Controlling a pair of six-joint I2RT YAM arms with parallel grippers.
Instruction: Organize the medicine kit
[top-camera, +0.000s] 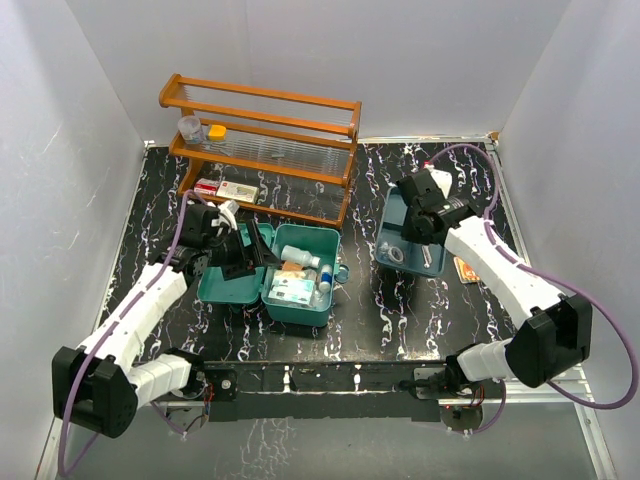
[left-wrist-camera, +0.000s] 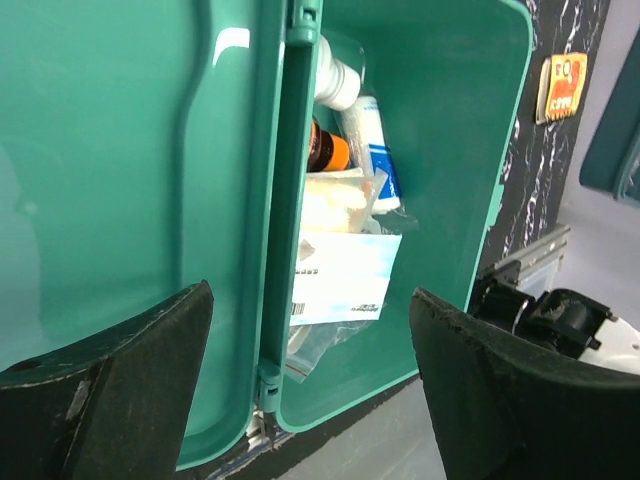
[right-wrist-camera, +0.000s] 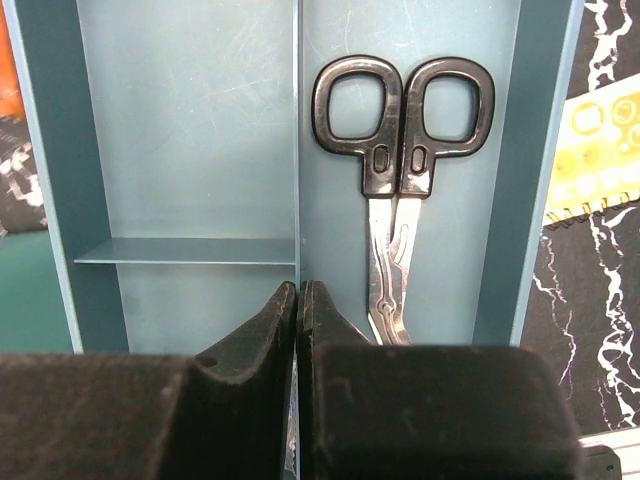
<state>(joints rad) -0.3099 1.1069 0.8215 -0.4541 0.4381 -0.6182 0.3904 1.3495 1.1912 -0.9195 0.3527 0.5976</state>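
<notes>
**Hovering over an open kit, with one gripper spread and the other shut**

Watching from the console, I had the medicine kit sitting open near the middle of the table, left of centre. Its lid was laid flat to the left of the base. The base already held an amber bottle, a white bottle with a blue label and a barcoded paper packet.

The left gripper was spread wide and empty, and it hung right over the hinge line between lid and base. The right gripper was over the compartment tray, well to the right of the kit. Its fingers were pressed together at the tray's centre divider. I could not tell whether they were pinching that wall or only meeting above it. The scissors lay flat in the next compartment, just beside the fingertips and untouched.

My worries were these:

- **Tray lifting:** If the right fingers had the divider, any lift would have taken the whole tray up and slid the scissors about.
- **Missing the scissors:** If they did not, a descent with shut fingers would only have pushed on the plastic. They needed to open and shift towards the handles first.
- **Snagging the kit:** On the left, closing where the gripper hung risked clamping the hinge. That could have dragged the kit across the table and shaken the loose bottles.
- **Trapping the contents:** Swinging the lid shut too early could have trapped the packet, which stood high in the base.
</notes>
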